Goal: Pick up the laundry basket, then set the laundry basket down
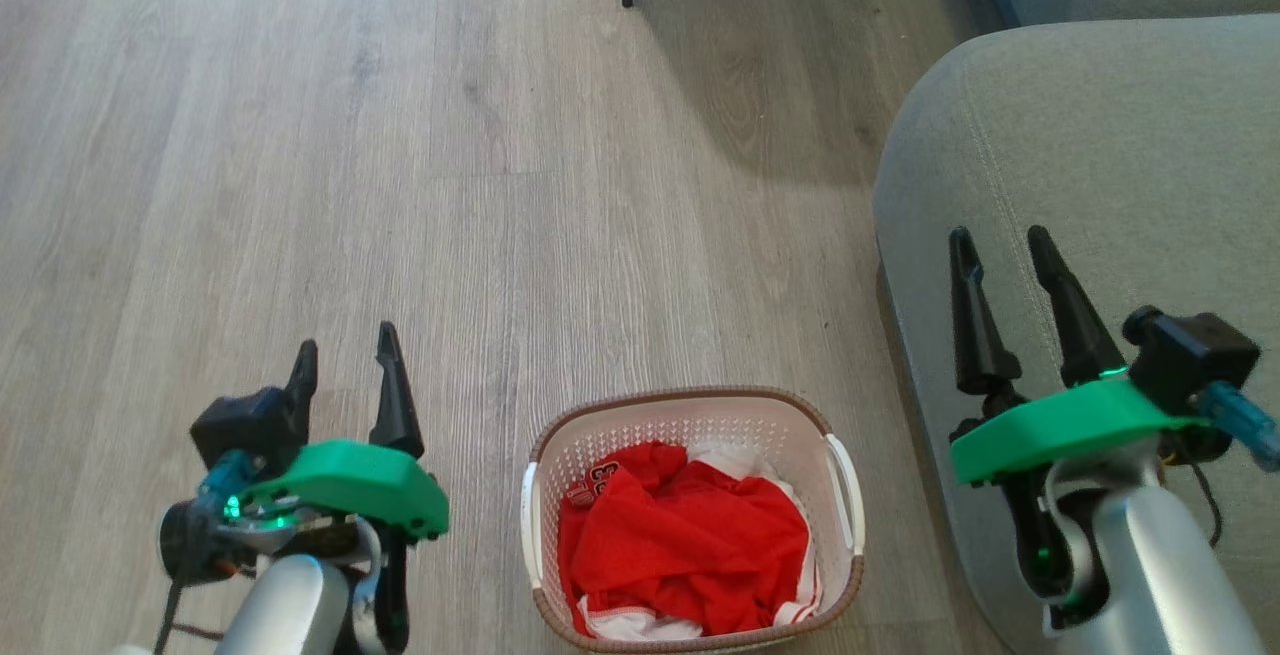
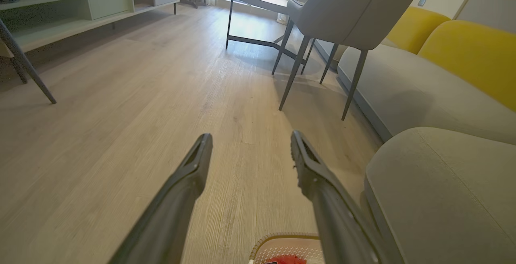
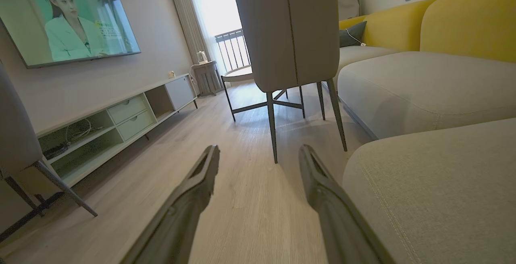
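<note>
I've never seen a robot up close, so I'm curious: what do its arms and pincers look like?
The left gripper and right gripper match: two long, tapering black fingers on a bright green plastic plate, atop a smooth silvery forearm. Beside each wrist sits a black boxy camera with a translucent blue cable plug; small green lights glow there.

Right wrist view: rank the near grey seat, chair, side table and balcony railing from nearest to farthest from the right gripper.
1. near grey seat: close beside the right gripper, on its right.
2. chair: straight ahead.
3. side table: behind the chair, slightly left.
4. balcony railing: farthest, at the window.
</note>
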Tool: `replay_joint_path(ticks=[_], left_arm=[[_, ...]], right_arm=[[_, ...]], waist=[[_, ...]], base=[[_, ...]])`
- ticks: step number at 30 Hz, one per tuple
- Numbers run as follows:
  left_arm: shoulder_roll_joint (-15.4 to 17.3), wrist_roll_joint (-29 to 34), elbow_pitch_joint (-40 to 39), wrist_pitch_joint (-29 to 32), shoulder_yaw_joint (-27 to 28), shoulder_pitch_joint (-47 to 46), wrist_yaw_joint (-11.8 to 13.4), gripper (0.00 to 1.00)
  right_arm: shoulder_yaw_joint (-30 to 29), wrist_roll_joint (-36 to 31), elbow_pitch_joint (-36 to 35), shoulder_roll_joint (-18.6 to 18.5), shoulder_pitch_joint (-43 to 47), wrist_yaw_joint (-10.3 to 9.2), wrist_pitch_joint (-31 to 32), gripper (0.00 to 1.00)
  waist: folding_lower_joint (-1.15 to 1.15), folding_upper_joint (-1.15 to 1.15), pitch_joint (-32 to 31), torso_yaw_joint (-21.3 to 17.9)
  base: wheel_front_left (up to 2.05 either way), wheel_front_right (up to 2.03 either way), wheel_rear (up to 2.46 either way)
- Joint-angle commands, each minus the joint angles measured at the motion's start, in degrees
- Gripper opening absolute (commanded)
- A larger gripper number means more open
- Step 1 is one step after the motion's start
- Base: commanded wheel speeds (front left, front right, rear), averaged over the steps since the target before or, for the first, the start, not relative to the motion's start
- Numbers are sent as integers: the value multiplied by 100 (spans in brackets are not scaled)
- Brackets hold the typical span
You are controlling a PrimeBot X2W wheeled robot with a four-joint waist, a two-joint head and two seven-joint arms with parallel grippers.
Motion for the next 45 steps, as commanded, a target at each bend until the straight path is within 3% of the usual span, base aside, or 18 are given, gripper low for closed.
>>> replay_joint_path(ticks=[1, 5, 11, 16, 24, 29, 35, 39, 45], left_arm=[[133, 167, -198, -82, 75, -418, 95, 100], [226, 285, -37, -149, -215, -452, 264, 100], [147, 142, -90, -250, -137, -429, 90, 100], [-39, 186, -406, -334, 75, -379, -345, 100], [-420, 810, -797, -467, 760, -224, -766, 100], [-495, 1370, -1053, -535, 886, -243, -757, 100], [-491, 2275, -1206, -635, 735, -206, -454, 100], [-476, 2518, -1193, -702, 615, -165, -289, 100], [-528, 2034, -703, -741, 671, -48, -772, 100]], right_arm=[[113, -170, -193, -19, -175, 28, -76, 100], [174, -332, -22, -7, -135, 29, -143, 100], [253, -531, 67, -5, -88, 31, -244, 100], [141, -530, 36, 69, -31, 33, -328, 100], [166, -1070, 93, 120, 0, 35, -461, 100], [190, -1323, -30, 128, -36, 37, -528, 100], [214, -1662, -226, 130, -57, 39, -629, 100], [203, -1817, -289, 129, -25, 40, -696, 100], [201, -1710, 100, 128, 139, 41, -735, 100]], waist=[[0, 0, -4, -2], [0, 0, -27, -7], [0, 0, -32, -6], [0, 0, -32, -25], [0, 0, -17, -48], [0, 0, 7, -31], [0, 0, 21, -14], [0, 0, 21, -8], [0, 0, 7, -31]], base=[[0, 0, 0], [0, 0, 0], [0, 0, 0], [0, 0, 0], [0, 0, 0], [0, 0, 0], [0, 0, 0], [0, 0, 0], [0, 0, 0]])
